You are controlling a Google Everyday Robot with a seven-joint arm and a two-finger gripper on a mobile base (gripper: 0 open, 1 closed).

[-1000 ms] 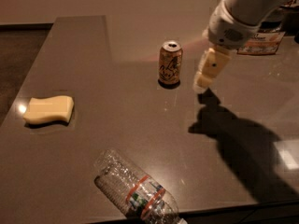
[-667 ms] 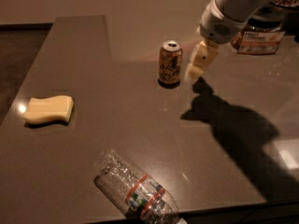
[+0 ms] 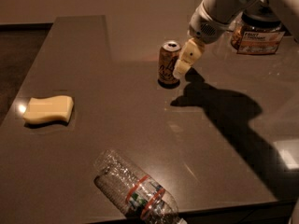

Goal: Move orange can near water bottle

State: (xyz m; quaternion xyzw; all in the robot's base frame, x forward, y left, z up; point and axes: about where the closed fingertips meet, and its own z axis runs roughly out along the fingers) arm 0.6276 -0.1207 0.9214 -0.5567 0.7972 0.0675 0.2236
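Note:
The orange can (image 3: pixel 167 63) stands upright near the middle of the dark table, tan-orange with dark lettering and a silver top. The water bottle (image 3: pixel 135 189) lies on its side at the table's front edge, clear and crinkled, with red bands around its label; its cap end runs out of view. My gripper (image 3: pixel 183 63) comes in from the upper right on a white arm and hangs just right of the can, its pale finger close against the can's side.
A yellow sponge (image 3: pixel 48 109) lies at the left of the table (image 3: pixel 117 125). A dark-lidded labelled jar (image 3: pixel 258 31) stands at the back right behind my arm. The arm's shadow falls across the right side of the table.
My gripper has moved left toward the can, from a gap beside it to right against its right side. The can, bottle and sponge have not moved.

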